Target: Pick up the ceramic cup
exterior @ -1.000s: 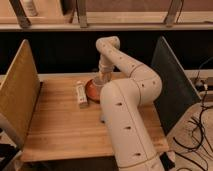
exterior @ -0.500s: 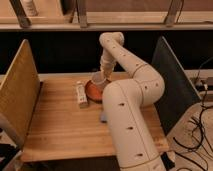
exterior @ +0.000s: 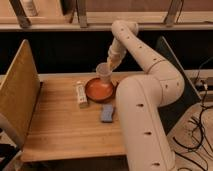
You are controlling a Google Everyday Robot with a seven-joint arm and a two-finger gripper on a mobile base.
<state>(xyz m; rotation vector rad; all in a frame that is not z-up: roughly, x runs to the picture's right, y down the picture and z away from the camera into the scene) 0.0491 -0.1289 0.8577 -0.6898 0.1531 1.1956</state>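
Observation:
The off-white ceramic cup (exterior: pixel 103 73) hangs tilted just above the far rim of the reddish-brown saucer (exterior: pixel 98 91) at the back middle of the wooden table (exterior: pixel 60 130). My gripper (exterior: pixel 111 63) comes down from the raised white arm (exterior: pixel 145 55) and is shut on the cup's right rim. The cup's base is off the saucer.
A white bottle (exterior: pixel 81 93) lies left of the saucer. A blue sponge (exterior: pixel 107 113) lies in front of it. A tall wooden panel (exterior: pixel 19 90) borders the table's left side and a dark panel (exterior: pixel 176 65) its right. Cables (exterior: pixel 197 135) lie on the floor at right.
The arm's upper joint has risen and the gripper has come up from the saucer with the cup in it. The cup now hangs above the saucer's far rim.

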